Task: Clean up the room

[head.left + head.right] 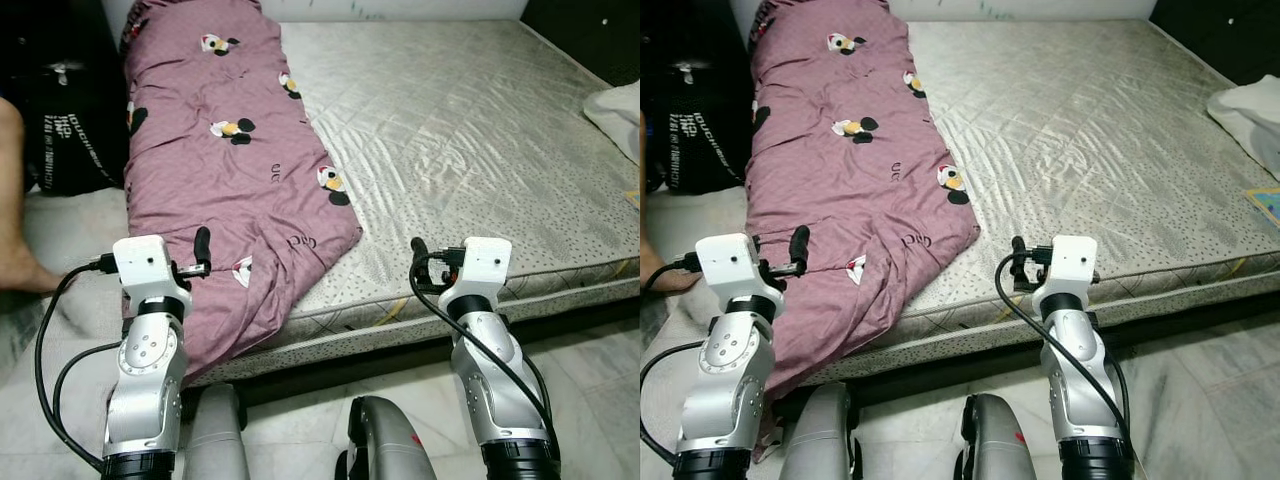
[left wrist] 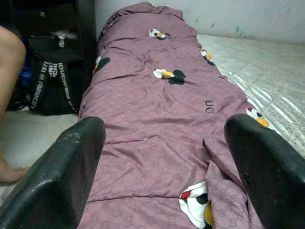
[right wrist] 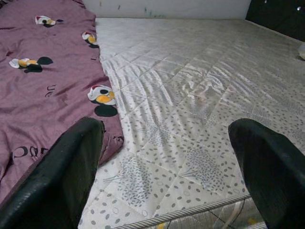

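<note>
At your far left a person's bare foot (image 1: 22, 268) is resting on the floor beside a black bag (image 1: 68, 125). Your left pincer (image 2: 162, 176) is hovering open over the purple blanket (image 1: 225, 170), which is lying along the left side of the bed and spilling over its near edge. Your right pincer (image 3: 167, 176) is gaping open above the bare grey mattress (image 1: 470, 130).

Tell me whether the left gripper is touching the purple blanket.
Apart. In the left wrist view, the left gripper stands open, the purple blanket lying beyond and between its fingers, ungrasped.
</note>
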Robot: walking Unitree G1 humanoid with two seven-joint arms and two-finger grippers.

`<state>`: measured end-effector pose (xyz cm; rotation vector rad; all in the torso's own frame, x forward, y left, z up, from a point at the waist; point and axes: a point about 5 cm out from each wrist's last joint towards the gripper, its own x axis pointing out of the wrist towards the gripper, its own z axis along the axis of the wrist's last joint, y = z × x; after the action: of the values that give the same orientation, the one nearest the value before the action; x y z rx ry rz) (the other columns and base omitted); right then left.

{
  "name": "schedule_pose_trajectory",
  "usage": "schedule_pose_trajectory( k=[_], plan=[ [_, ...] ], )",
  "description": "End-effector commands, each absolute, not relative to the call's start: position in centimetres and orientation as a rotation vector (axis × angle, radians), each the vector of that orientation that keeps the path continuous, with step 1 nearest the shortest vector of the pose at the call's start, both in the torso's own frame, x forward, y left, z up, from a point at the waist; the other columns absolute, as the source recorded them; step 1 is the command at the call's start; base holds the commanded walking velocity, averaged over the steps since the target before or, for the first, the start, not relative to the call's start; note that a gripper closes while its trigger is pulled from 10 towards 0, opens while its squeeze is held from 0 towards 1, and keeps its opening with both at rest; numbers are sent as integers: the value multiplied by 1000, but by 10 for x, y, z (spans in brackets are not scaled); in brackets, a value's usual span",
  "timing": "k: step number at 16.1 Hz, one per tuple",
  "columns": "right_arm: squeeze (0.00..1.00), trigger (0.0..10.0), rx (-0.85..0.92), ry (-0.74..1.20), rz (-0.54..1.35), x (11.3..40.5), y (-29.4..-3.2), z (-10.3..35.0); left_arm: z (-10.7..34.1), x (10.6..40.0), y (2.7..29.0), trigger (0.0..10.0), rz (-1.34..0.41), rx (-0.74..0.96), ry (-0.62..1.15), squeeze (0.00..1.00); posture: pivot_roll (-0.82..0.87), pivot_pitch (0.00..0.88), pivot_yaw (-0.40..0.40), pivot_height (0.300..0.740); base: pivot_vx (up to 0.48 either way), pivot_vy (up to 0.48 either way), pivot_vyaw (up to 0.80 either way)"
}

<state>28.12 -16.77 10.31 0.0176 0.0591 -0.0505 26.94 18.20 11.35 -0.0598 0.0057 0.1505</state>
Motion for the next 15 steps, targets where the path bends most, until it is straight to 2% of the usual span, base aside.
schedule_pose_trajectory(
  k=[1, 3, 8, 15],
  plan=[
    [0, 10000, 13, 42, -54, 281, -170, 107, 114, 270, 178, 10000, 136, -71, 8, 0, -29, 83, -73, 614, 0, 0, 0],
    [0, 10000, 9, 43, -49, 281, -170, 107, 115, 270, 178, 10000, 135, -72, 7, 0, -29, 83, -73, 614, 0, 0, 0],
    [0, 10000, 8, 43, -41, 282, -169, 107, 116, 272, 178, 10000, 142, -67, 4, 0, -30, 75, -73, 555, 0, 0, 0],
    [0, 10000, 9, 46, -37, 282, -169, 106, 116, 273, 178, 10000, 141, -75, 1, 0, -28, 72, -77, 555, 0, 0, 0]
  ],
)
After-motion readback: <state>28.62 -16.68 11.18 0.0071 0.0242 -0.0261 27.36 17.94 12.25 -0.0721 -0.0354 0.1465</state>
